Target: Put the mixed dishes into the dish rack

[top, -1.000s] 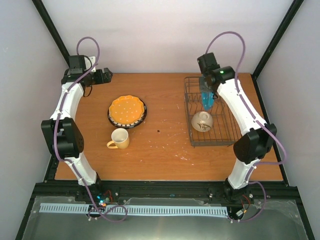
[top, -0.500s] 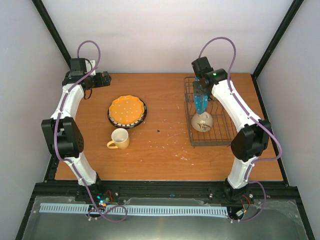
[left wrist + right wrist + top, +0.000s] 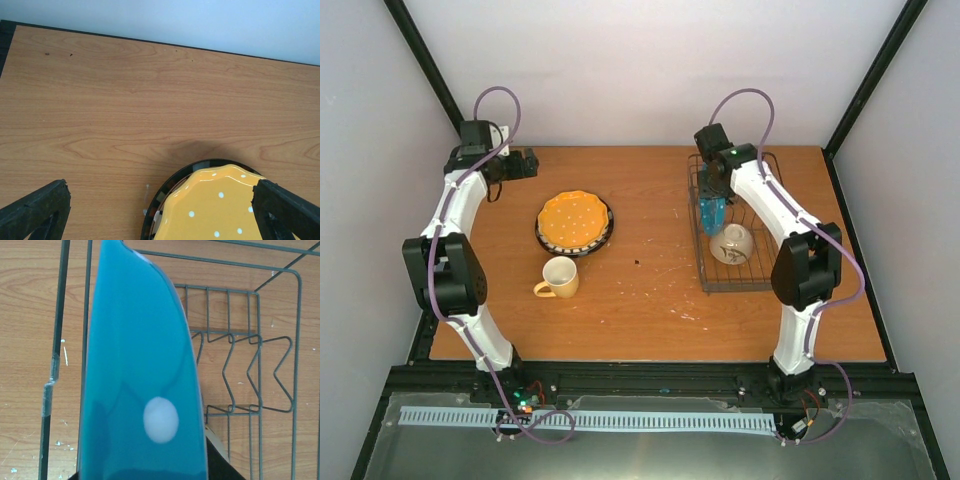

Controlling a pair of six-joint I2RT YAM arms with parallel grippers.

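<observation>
Left gripper [image 3: 523, 161]: mine, parked at the far left corner of the desk [image 3: 650, 300], fingers spread wide apart, holding nothing.
Plate stack: orange-yellow dotted plate [image 3: 574, 220] lies on the striped-rim plate [image 3: 167, 196], left of centre, not yet loaded.
Yellow mug [image 3: 560, 277]: upright on the desk just in front of the stack, handle to the left, not yet loaded.
Right gripper [image 3: 710, 192]: clamped on the teal plate [image 3: 145, 380], held on edge over the left part of the dish rack [image 3: 745, 288].
Teal plate position: close to the rack's left wall; from the wrist view I cannot tell whether its lower edge sits between prongs or is above them.
Cream bowl [image 3: 732, 243]: inside the rack, just right of the teal plate; touching or apart, I cannot tell.
Risk 1: the plate rim may catch the side wire rather than drop into a slot, because it hangs so near the wall.
Risk 2: if I let go before the prongs support it, it could tip right onto the bowl and chip either one.
Risk 3: lowering further may nudge the bowl, since the gap looks tight.
</observation>
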